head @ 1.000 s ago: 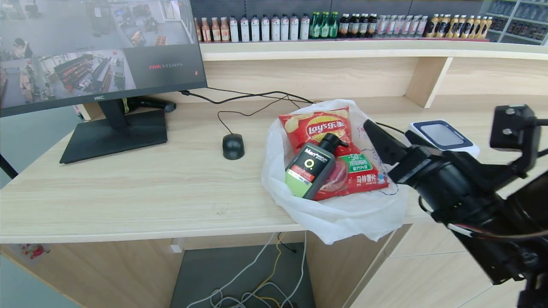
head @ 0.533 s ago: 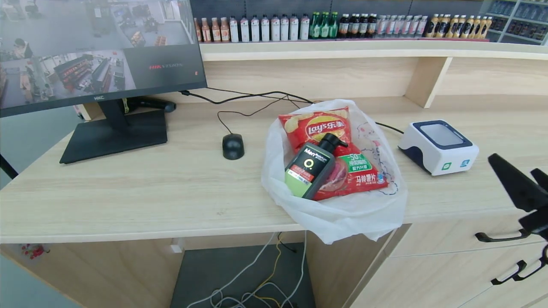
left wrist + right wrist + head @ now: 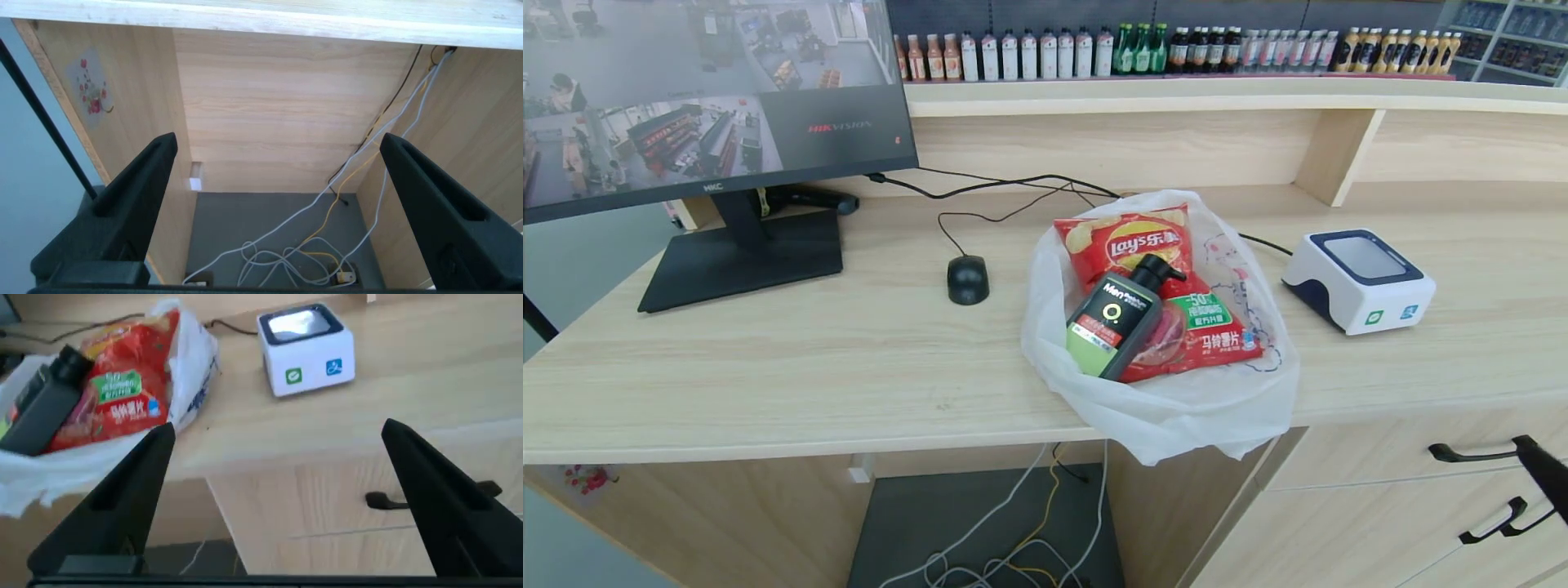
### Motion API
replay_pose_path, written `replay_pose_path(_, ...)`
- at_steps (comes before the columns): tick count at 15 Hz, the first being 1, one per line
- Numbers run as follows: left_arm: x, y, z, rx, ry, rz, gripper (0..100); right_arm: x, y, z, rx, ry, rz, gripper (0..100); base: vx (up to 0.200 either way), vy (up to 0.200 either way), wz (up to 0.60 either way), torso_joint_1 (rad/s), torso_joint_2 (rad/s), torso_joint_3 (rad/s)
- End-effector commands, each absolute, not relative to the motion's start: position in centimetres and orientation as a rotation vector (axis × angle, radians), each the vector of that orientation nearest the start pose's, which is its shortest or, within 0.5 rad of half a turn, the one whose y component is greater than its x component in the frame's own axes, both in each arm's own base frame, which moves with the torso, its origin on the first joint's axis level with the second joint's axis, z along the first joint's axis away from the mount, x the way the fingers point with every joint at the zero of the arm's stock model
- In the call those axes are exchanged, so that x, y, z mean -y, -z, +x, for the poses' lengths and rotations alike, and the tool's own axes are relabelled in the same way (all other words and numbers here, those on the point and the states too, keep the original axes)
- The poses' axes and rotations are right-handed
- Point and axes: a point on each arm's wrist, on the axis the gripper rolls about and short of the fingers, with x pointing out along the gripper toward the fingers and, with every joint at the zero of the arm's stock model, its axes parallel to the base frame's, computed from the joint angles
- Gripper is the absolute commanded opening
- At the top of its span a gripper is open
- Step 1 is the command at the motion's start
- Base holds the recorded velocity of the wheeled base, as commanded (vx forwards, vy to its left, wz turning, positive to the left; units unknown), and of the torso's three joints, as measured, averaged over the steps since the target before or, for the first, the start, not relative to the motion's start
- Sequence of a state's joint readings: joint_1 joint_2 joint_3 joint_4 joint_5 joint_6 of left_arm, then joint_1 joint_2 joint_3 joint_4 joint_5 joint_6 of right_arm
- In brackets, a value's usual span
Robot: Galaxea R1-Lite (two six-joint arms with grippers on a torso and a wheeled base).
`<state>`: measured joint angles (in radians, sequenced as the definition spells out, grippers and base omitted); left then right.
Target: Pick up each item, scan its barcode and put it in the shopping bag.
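A white shopping bag lies open on the wooden counter, hanging a little over its front edge. Inside it are a red chips bag and a dark pump bottle lying on top of the chips. The white barcode scanner stands to the right of the bag. My right gripper is open and empty, low in front of the counter, facing the scanner and the bag; one of its fingers shows by the drawers. My left gripper is open and empty below the countertop.
A monitor on its stand and a black mouse sit on the counter's left half, with cables behind. Drawers with black handles lie under the counter's right side. Loose cables lie on the floor under the counter.
My right arm has pulled back from over the bag, going right and down to below the counter's front edge. The bag and the items in it have stayed put.
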<state>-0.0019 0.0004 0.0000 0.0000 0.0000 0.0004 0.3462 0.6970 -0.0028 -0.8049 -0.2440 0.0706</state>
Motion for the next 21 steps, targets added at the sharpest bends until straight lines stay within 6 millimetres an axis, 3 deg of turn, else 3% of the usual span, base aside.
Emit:
replay_pose_path(1, 0.0, -7.5, -2.3, 0.0, 0.002, 0.0, 100, 0.5, -11.1, -0.9, 0.091, -0.328, -0.068, 100, 0.0, 0.0, 0.0, 0.0, 0.0, 0.0)
replay_pose_path(4, 0.0, -7.5, -2.3, 0.0, 0.0, 0.0, 100, 1.1, -8.5, -2.5, 0.027, -0.374, -0.127, 100, 0.0, 0.0, 0.0, 0.0, 0.0, 0.0)
replay_pose_path(14, 0.0, -7.5, -2.3, 0.0, 0.0, 0.0, 100, 0.6, -8.4, -1.7, -0.064, -0.201, -0.132, 100, 0.0, 0.0, 0.0, 0.0, 0.0, 0.0)
replay_pose_path(16, 0.0, -7.5, -2.3, 0.0, 0.002, 0.0, 100, 0.2, -8.5, -1.5, -0.106, -0.027, -0.11, 100, 0.0, 0.0, 0.0, 0.0, 0.0, 0.0)
replay_pose_path(21, 0.0, -7.5, -2.3, 0.0, 0.0, -0.002, 100, 0.4, -8.3, -1.6, -0.037, 0.059, -0.061, 100, 0.0, 0.0, 0.0, 0.0, 0.0, 0.0)
